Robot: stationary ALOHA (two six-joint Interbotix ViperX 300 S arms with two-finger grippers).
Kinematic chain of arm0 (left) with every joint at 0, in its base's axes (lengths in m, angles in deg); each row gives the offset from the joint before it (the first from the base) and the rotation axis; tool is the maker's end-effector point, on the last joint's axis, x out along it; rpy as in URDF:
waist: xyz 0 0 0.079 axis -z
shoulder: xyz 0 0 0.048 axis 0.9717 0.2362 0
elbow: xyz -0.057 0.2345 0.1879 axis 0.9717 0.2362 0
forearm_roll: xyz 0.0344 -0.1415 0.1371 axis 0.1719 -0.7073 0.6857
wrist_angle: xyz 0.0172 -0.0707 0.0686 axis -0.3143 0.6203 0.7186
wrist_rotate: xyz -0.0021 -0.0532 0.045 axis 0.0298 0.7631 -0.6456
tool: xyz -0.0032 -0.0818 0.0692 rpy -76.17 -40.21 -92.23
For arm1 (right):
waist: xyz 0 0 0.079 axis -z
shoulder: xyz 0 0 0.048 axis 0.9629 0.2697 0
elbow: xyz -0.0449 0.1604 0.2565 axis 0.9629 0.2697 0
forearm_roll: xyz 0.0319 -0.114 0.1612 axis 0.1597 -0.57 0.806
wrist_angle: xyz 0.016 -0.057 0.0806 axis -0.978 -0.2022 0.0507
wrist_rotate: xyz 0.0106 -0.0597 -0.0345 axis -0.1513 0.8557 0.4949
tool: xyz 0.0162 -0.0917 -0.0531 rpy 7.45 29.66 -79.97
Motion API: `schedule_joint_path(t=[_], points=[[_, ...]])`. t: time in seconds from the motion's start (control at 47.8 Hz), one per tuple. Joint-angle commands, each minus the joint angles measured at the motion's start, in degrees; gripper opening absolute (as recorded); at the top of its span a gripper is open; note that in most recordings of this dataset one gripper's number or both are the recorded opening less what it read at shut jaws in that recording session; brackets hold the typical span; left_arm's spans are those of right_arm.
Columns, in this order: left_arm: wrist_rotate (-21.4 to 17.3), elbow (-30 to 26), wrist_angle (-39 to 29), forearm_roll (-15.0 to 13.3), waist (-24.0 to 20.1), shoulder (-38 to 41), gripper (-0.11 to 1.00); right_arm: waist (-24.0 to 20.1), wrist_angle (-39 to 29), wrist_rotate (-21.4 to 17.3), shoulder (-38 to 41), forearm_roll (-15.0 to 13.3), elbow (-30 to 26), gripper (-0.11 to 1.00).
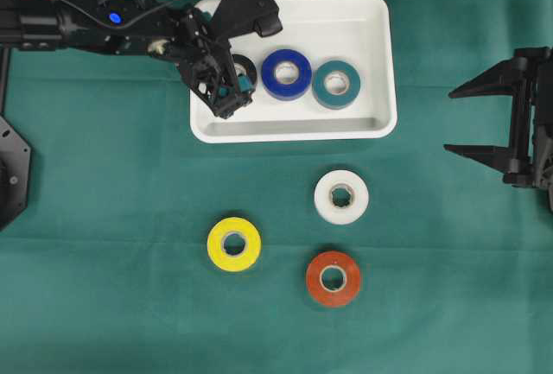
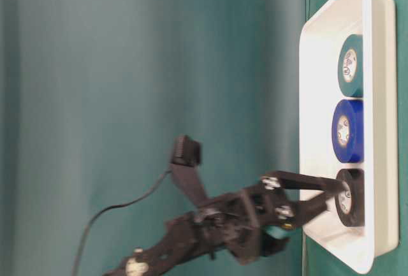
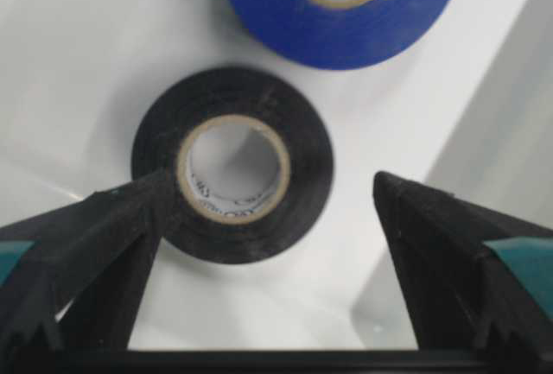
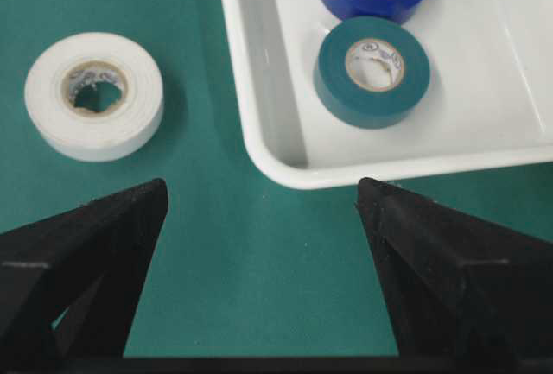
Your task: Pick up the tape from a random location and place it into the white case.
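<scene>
The white case sits on the green bench and holds three tape rolls in a row: a black roll at the left, a blue roll in the middle and a teal roll at the right. The left gripper hangs over the black roll with its fingers spread to either side, one just overlapping the roll's edge and pinching nothing. The right gripper waits at the bench's right edge with fingers spread and empty, while a white roll, a yellow roll and a red roll lie on the cloth outside the case.
</scene>
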Motion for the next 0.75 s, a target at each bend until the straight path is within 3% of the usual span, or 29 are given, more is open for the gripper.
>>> schedule_joint_path(t=[0.0,0.293,0.564,0.732], points=[[0.0,-2.3,-1.8,0.0,0.4,-4.0,0.96,0.1,0.2,0.0,0.3,-0.1,-1.1,0.87],[-0.2,-5.9,-9.6,0.3,0.4,-9.2,0.96,0.1,0.2,0.0,0.3,0.0,-1.2,0.87],[-0.2,-5.0,-9.7,0.3,0.4,-10.0,0.96,0.1,0.2,0.0,0.3,-0.1,-1.2,0.87],[-0.1,-4.8,-9.7,0.3,2.8,-10.2,0.96,0.1,0.2,0.0,0.3,0.0,-1.2,0.87]])
